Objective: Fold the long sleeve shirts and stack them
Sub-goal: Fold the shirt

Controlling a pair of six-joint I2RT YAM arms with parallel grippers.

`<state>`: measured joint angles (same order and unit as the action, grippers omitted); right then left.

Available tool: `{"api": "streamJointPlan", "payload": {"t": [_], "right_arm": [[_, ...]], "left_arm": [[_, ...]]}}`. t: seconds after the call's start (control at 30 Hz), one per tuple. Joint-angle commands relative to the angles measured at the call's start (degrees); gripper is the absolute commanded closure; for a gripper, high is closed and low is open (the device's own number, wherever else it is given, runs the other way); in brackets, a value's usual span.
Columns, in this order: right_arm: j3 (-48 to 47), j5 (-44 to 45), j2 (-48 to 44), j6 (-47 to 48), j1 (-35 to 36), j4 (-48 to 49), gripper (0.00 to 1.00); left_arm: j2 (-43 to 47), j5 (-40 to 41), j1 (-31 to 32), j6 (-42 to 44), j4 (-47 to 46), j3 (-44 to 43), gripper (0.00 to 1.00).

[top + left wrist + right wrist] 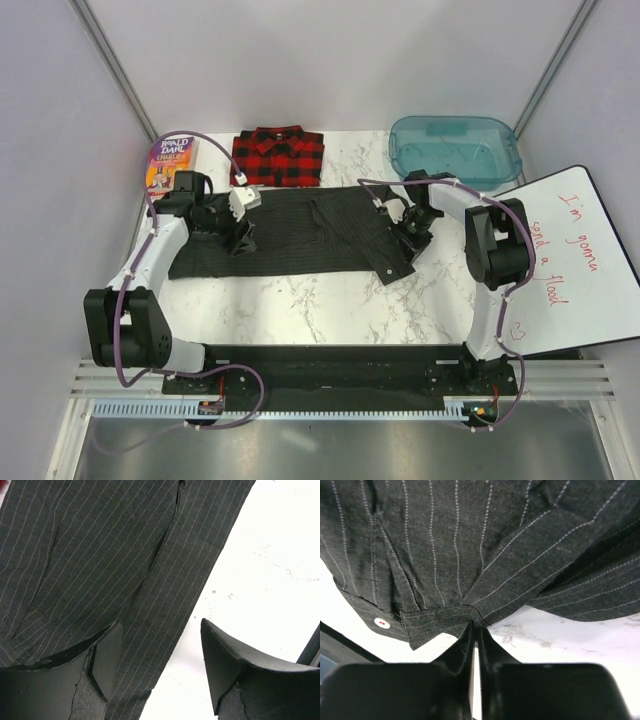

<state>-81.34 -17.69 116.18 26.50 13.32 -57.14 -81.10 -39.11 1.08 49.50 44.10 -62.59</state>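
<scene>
Step in hand: folding the charcoal pinstripe shirt (290, 230), spread flat across the middle of the table (300, 310). The red plaid flannel shirt (278, 157) lies folded at the far edge. Right gripper (475, 630) pinches the pinstripe's stitched edge beside a button (381, 623). Left gripper (160, 625) hangs spread over the cloth, holding nothing. Judged next: left needs a hold before any fold is carried across

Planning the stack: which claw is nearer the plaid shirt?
Left. Left claw: open over the pinstriped shirt, just short of the plaid shirt. Right claw: farther right, shut on that shirt's edge.
</scene>
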Motion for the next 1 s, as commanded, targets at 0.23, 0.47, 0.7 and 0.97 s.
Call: {"api": "streamJointPlan", "payload": {"t": [0.23,0.47,0.7,0.97], "right_arm": [[-11.7,-28.9,-11.9,-7.3,0.6,-2.4,1.00],[-16.5,-35.0,-9.6,-36.1,5.7,21.5,1.00],[-17.3,-32.8,-7.6,-52.0,9.3,38.8,1.00],[-19.0,-33.1,-6.1,-54.5,13.6,41.8,1.00]], "left_arm": [[2.8,-3.6,0.1,-6.8,-1.9,-4.4,0.22],[3.1,-7.1,1.7,-15.0,-4.0,-11.4,0.21],[3.1,0.6,12.4,-20.0,-12.0,-13.2,0.07],[3.8,10.2,20.7,-16.5,-24.5,-8.8,0.03]]}}
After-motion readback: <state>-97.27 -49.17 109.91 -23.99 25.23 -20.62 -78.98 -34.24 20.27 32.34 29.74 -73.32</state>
